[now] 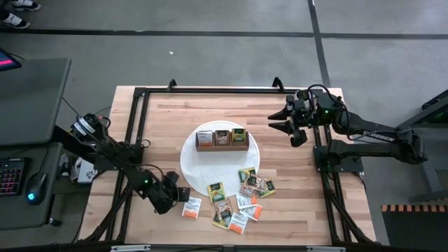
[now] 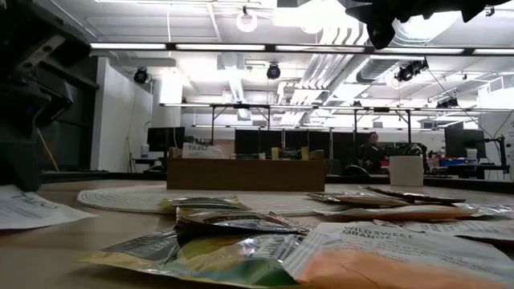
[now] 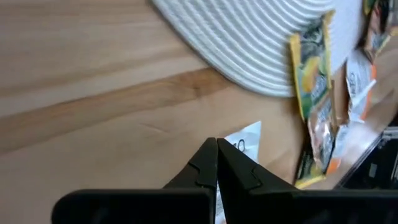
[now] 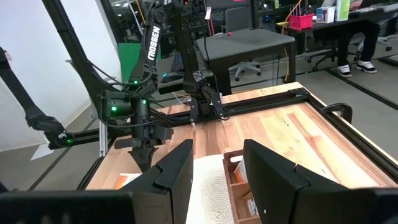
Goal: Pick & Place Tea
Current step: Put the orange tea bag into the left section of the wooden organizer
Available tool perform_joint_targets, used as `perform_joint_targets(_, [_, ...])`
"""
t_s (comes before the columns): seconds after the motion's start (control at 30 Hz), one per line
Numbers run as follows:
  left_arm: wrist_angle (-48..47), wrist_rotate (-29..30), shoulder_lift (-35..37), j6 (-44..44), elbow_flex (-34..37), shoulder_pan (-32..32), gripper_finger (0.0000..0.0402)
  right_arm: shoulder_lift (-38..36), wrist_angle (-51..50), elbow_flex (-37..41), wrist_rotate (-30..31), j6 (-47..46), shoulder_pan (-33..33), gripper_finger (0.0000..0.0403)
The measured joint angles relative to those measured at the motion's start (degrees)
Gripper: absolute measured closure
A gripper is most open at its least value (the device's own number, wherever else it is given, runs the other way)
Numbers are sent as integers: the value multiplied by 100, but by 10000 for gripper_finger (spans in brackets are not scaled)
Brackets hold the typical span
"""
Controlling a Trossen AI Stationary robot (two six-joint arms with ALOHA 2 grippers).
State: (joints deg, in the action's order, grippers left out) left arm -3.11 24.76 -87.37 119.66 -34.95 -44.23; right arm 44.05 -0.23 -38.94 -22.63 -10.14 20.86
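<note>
Bare wooden table (image 1: 161,119) lies open behind the wooden box (image 1: 222,139), while scattered tea packets (image 1: 238,199) crowd the front.

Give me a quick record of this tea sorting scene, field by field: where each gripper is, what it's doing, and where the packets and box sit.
left gripper: low over the table's near left part, fingers shut on the edge of a white and orange tea packet
right gripper: open, holding nothing, hovering at the far right, beside the mat
wooden box: on the round white mat, three compartments
loose tea packets: scattered at the mat's near edge and on the table
</note>
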Motion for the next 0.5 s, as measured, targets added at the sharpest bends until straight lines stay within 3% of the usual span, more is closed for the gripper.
perform_joint_targets(0.17, [-94,347,169,-304,-176,-2,401,0,0,0,0,2,0,265])
perform_joint_targets(0.5, [-1382,1236,1093,-1272,-561,-2,401,0,0,0,18,-31,0,265])
